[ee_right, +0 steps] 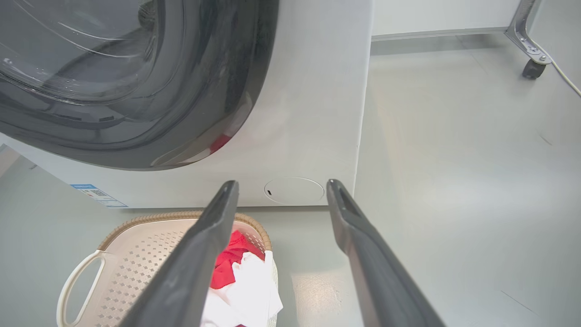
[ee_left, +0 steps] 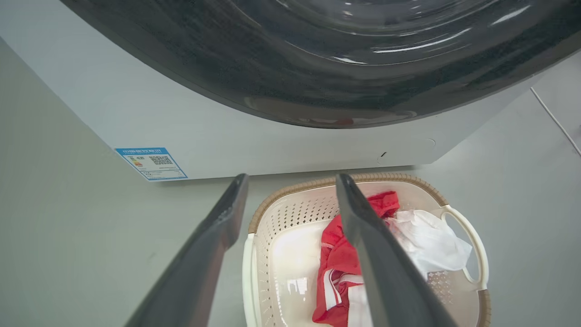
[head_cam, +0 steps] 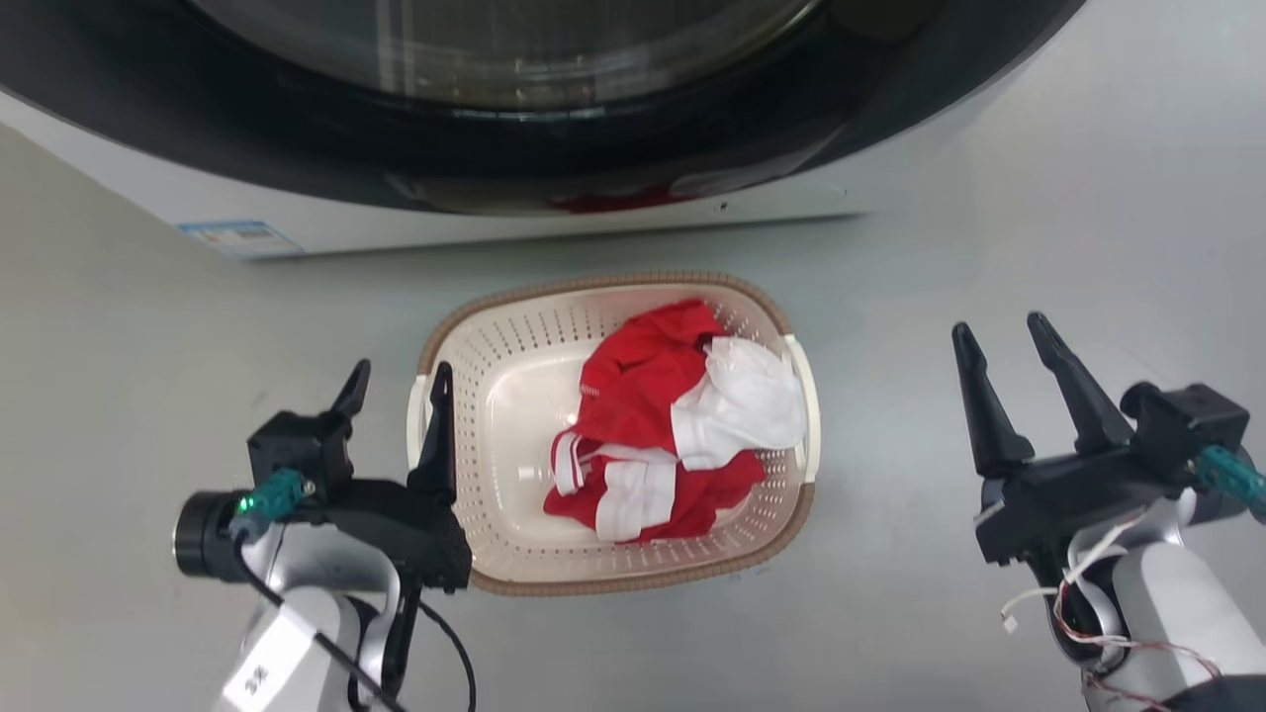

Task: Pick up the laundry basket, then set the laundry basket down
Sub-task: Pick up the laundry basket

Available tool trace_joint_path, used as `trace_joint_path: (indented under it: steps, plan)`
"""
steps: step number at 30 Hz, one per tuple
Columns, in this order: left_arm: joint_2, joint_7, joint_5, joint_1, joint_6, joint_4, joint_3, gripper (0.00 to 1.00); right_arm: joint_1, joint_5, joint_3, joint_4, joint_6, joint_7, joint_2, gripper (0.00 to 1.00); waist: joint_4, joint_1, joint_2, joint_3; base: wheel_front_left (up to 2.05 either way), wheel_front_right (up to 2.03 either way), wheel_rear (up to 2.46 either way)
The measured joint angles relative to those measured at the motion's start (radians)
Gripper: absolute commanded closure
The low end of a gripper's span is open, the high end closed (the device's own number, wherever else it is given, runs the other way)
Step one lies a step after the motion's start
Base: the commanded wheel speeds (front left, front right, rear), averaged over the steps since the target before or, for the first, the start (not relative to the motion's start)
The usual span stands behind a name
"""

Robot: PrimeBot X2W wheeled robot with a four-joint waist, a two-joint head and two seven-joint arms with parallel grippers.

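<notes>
While facing the front-load washer [head_cam: 554, 148], saw laundry basket [head_cam: 485, 346] sitting upright on the grey floor [head_cam: 148, 396], just in front of washer base, between the two arms. Logged red garment with white stripes [head_cam: 643, 396] and white cloth [head_cam: 747, 400] bunched in its right half. Found left gripper [head_cam: 402, 376] released, fingers spread, lined up either side of basket's left handle [ee_left: 247, 272]: outer finger over floor, inner finger over basket interior. Couldn't confirm finger-to-handle contact from any view. Found right gripper [head_cam: 999, 331] also released, fingers spread, gripping nothing, over floor well apart from basket's right handle [head_cam: 806, 415]. From right wrist view, noted round service cover [ee_right: 294, 190] low on washer front and a caster [ee_right: 532, 69] at far right. Spotted blue label [ee_left: 152, 163] near washer's lower left corner.
</notes>
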Motion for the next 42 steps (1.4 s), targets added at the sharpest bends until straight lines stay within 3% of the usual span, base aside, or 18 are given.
trace_joint_path:
  steps: [20,42]
  plan:
    - [0.011,0.069,-0.026,-0.224,-0.028,0.274,0.019,0.0,-0.175,0.004,0.086,0.179,0.026,0.022,0.046,0.0,-0.002,0.0,0.0,0.249,0.0,0.0,0.0]
    - [0.026,0.063,-0.035,-0.378,-0.098,0.514,0.021,0.0,-0.332,0.03,0.163,0.37,0.04,-0.009,0.084,0.0,-0.015,-0.0002,0.0,0.371,0.0,0.0,0.0]
